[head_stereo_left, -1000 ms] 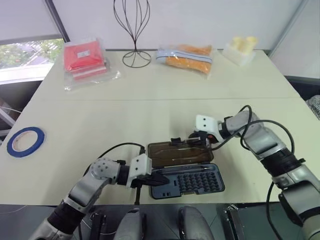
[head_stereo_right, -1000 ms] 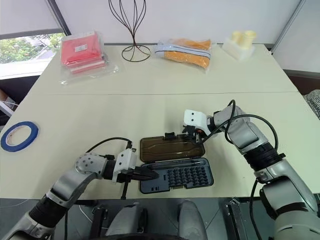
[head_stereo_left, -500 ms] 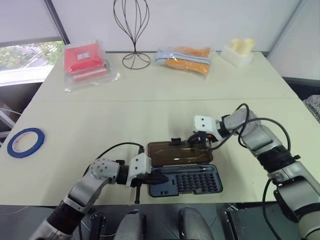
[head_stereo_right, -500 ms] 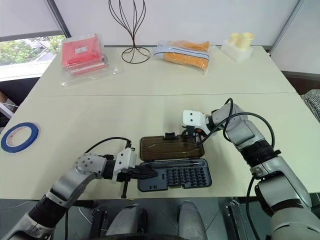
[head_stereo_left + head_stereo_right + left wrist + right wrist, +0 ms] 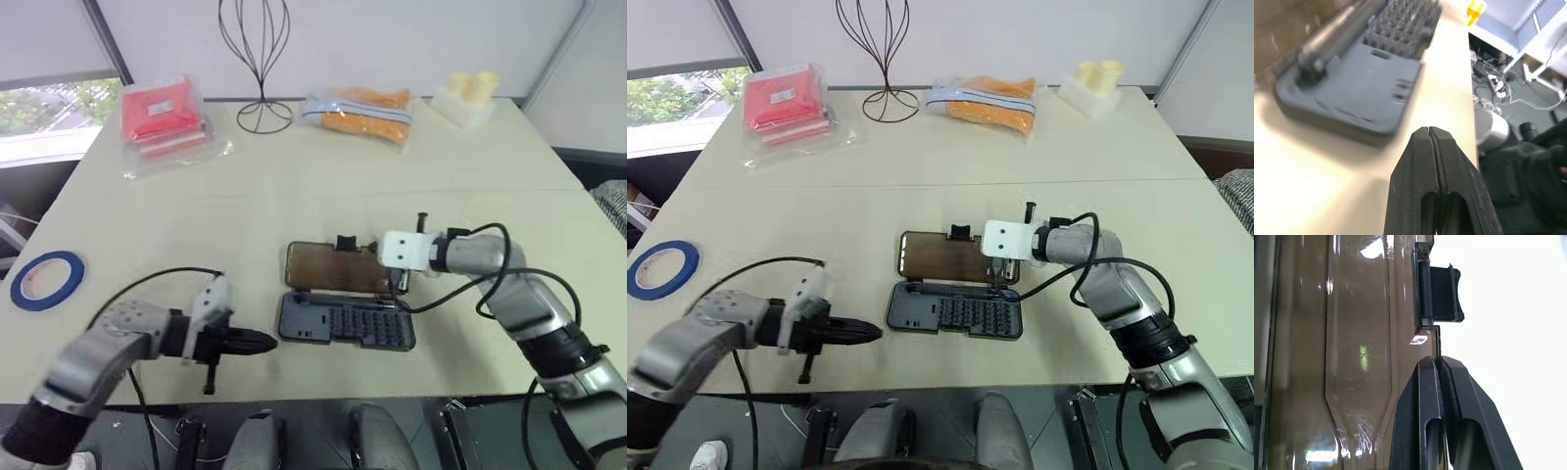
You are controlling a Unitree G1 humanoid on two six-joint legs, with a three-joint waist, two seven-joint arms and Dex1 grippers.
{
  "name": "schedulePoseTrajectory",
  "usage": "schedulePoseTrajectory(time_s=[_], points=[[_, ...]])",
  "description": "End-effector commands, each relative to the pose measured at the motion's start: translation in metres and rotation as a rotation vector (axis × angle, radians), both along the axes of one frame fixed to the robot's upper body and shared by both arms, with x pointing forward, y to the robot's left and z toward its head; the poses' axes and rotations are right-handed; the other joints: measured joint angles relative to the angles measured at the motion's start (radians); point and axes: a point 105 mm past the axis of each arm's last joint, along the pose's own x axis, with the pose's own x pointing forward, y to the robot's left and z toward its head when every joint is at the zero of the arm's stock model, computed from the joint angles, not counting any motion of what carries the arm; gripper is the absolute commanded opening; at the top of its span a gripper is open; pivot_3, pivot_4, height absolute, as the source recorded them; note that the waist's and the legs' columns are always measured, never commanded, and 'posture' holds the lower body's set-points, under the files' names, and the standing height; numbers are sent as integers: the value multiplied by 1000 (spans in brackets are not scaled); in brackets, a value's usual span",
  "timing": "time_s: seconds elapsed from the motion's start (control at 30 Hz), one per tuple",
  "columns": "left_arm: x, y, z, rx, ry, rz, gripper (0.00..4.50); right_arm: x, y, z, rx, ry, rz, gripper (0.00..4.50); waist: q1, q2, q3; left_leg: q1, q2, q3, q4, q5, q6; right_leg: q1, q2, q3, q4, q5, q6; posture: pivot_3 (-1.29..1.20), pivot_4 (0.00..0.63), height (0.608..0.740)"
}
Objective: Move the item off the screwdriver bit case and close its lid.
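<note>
The screwdriver bit case (image 5: 345, 324) lies open near the table's front edge, its rows of bits showing. Its smoky brown lid (image 5: 331, 267) is folded back on the far side, with the black latch tab (image 5: 1442, 293) on the outer edge. My right gripper (image 5: 1439, 361) is shut on the lid's thin outer edge, just beside the latch tab. My left gripper (image 5: 263, 341) is shut and empty, hovering left of the case's base (image 5: 1356, 93) and apart from it. The item, a blue tape ring (image 5: 47, 278), lies flat on the table at the far left, well away from the case.
A red packet (image 5: 162, 117), a wire stand (image 5: 257, 59), an orange bag (image 5: 358, 113) and a white block with yellow cups (image 5: 468, 96) line the table's far side. The table's front edge (image 5: 323, 397) runs close below the case.
My left gripper has drawn back to the left, away from the case's base. My right gripper has closed on the lid's edge and risen slightly. The case has shifted a little.
</note>
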Motion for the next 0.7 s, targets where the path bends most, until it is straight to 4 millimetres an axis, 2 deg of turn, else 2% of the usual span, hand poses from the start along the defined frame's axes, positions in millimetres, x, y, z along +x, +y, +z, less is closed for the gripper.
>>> schedulePoseTrajectory(time_s=[0.03, 0.17, 0.27, 0.53, 0.7], points=[[17, 11, 28, -75, -46, 90, 0, -5, 9, 31, 43, -164, 18, 46, 1, 0, 0, 0, 0, 0, 0, 0, 0, 0, 0, 0, 0, 0, 0, 0, 150, 740], [50, 28, 46, -129, -104, 251, 0, -8, 15, 42, 75, -228, 19, 46, 4, 0, 0, 0, -1, 0, 0, 0, 0, 1, 0, 0, -1, 0, 0, 0, 150, 740], [73, 38, 50, -129, -150, 343, 0, -11, 19, 47, 82, -253, 29, 46, 3, -1, 1, 0, -1, 0, 0, 0, 0, 1, 0, 0, -1, 0, 0, 0, 150, 740], [114, 46, 29, -39, -247, 453, 0, -16, 22, 46, 75, -260, 36, 46, 3, -1, 1, -1, -1, 1, -1, 0, 0, 0, 0, 0, -2, 0, 0, 0, 150, 740], [130, 28, 15, -8, -297, 428, 0, -17, 23, 46, 67, -256, 41, 46, 4, -2, 2, -1, -1, 1, -1, 0, 0, 0, 0, 0, -2, 0, 0, 0, 150, 740]])
